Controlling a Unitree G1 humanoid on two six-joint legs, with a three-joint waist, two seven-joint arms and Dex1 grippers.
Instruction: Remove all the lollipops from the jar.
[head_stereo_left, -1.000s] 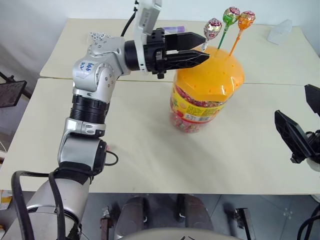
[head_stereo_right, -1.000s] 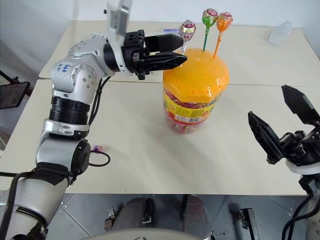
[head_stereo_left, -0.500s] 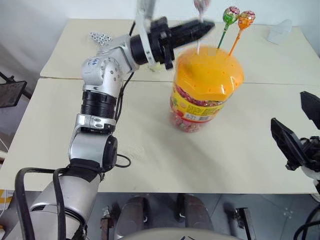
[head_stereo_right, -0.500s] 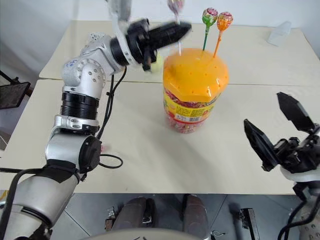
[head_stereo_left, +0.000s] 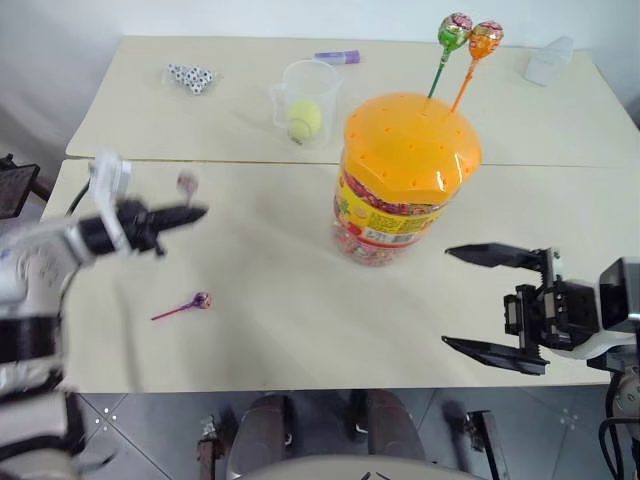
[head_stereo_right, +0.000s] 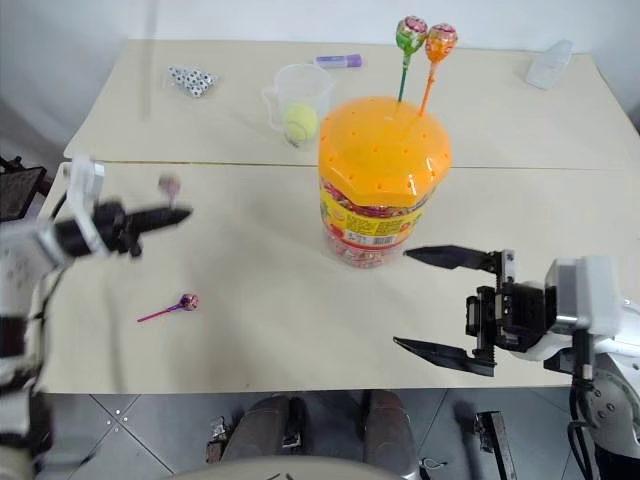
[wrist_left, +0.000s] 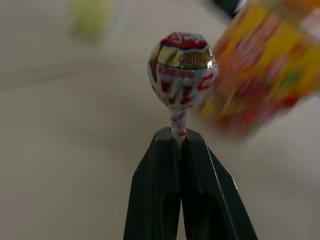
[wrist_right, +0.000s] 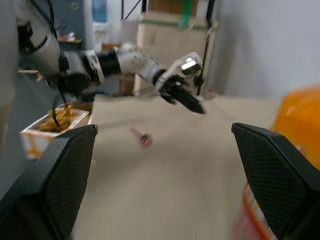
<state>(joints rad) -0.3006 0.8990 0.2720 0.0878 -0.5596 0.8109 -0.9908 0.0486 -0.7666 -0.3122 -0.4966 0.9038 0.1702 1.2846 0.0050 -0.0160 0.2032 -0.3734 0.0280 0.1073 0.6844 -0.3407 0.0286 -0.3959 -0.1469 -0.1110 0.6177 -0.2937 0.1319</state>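
Head views: the left end effector (head_stereo_left: 195, 212) is clenched on the stick of a pink-silver lollipop (head_stereo_left: 187, 181) over the bench (head_stereo_left: 250, 330), well left of the jar (head_stereo_left: 405, 180). The green lollipop (head_stereo_left: 454, 27) and orange lollipop (head_stereo_left: 487, 34) stand in the jar's orange lid; a purple lollipop (head_stereo_left: 199, 300) lies on the bench. The right end effector (head_stereo_left: 492, 310) is spread wide, holding nothing.

Left wrist view: the held wrapper reads "Gold" (other lettering illegible).

Right wrist view: both fingers (wrist_right: 280, 170) stand far apart.
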